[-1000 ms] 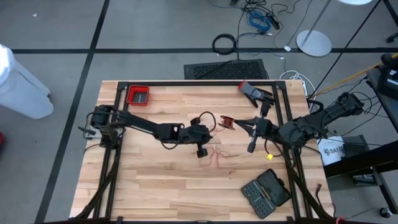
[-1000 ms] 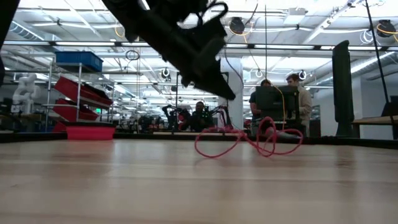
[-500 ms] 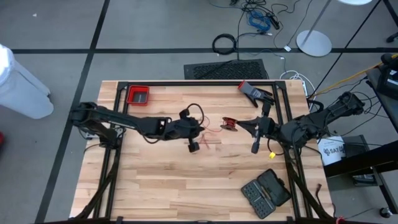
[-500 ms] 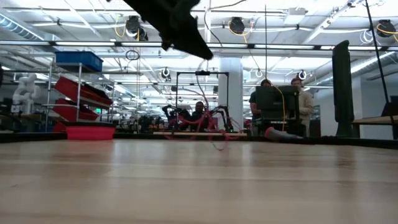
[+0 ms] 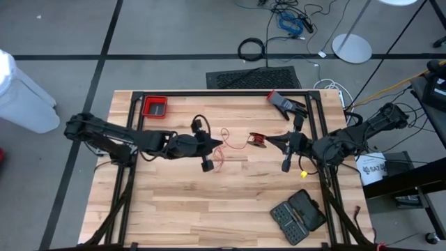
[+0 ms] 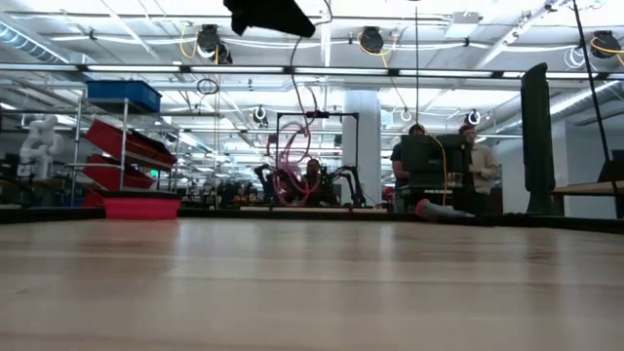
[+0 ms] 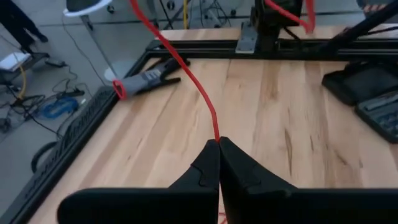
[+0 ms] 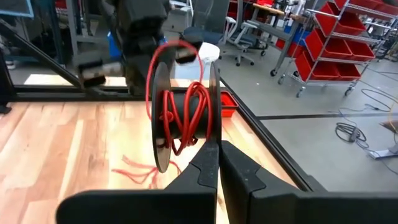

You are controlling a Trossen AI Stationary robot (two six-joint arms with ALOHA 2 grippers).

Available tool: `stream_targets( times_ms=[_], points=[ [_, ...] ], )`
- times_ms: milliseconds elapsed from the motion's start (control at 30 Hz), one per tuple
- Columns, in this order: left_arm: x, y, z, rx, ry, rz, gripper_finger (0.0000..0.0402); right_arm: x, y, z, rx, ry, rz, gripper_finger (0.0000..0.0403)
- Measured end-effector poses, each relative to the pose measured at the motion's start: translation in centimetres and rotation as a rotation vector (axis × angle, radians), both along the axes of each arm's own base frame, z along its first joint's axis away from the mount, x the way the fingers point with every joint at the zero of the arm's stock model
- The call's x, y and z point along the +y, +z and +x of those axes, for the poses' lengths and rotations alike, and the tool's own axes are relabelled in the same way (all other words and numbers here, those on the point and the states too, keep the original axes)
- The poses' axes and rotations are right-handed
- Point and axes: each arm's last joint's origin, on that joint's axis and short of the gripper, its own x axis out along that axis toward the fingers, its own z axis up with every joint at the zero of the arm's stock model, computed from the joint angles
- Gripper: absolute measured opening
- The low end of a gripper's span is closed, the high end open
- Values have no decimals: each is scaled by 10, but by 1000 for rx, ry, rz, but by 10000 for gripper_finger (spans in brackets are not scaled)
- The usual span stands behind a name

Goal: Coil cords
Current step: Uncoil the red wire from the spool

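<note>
The thin red cord [image 5: 235, 146] runs from my left gripper [image 5: 218, 144], shut on it above the table's middle, to a small black spool [image 5: 256, 139] that my right gripper [image 5: 267, 139] holds just to the right. The right wrist view shows the spool's two black discs [image 8: 157, 118] and red turns wound on the core [image 8: 186, 117]. Loose loops of cord [image 6: 292, 156] hang under the left gripper [image 6: 278, 14], which the low view shows high above the table. My left gripper pinches a single strand of the red cord [image 7: 216, 133] between its two fingertips, coming from the table's left and slanting slightly down. From the pinch the cord curls in a slack loop toward the spool, and loose loops hang below. My right gripper pinches the rim of one spool disc [image 8: 214, 127] between its fingertips, reaching almost level from the table's right. The spool is lifted clear, its discs upright.
A red bin [image 5: 155, 107] sits at the far left of the table, a grey, black and red work glove [image 5: 286, 103] at the far right, and a black case [image 5: 298, 215] at the near right. Black frame rails [image 5: 209, 93] border the table.
My left gripper has risen and drawn back toward the table's left edge, staying shut on the cord. The loose red loops that lay on the table near the middle have been dragged leftward and lifted, and now hang below the gripper. The spool has stayed where it was.
</note>
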Motion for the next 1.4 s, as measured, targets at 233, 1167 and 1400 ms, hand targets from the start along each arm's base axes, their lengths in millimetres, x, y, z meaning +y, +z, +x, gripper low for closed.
stream_targets(
  times_ms=[233,1167,1400],
  points=[
    [-10,19,-16,-75,-30,-8,1,-2,-1,0,14,-20,-10,0],
    [-52,68,-53,-353,-170,18,1,-19,-26,28,150,-124,13,0],
    [-63,68,-46,-410,-264,3,1,-21,-27,30,157,-138,11,0]
  ],
)
